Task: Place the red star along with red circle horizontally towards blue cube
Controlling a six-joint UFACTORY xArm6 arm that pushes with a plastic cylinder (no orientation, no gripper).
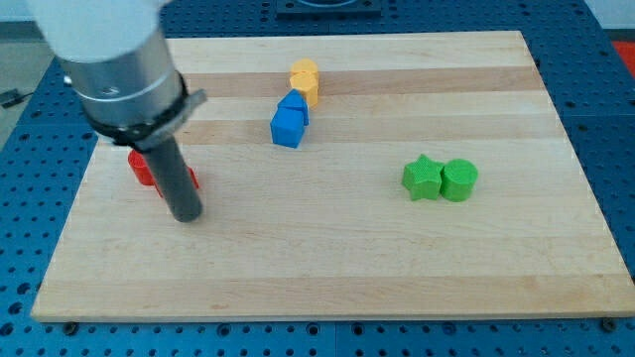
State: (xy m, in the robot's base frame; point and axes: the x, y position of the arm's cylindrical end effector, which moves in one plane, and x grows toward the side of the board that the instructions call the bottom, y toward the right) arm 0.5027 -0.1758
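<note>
- Standing at the left of the wooden desk, my tip touches down just near-right of the red blocks; as a plain rod, this tool grasps nothing.
- Red pieces sit mostly hidden behind the rod, so star and circle cannot be told apart.
- Blue cube lies right and farther back, touching another blue block, with yellow blocks beyond.
- Green star and green cylinder touch at the right.
</note>
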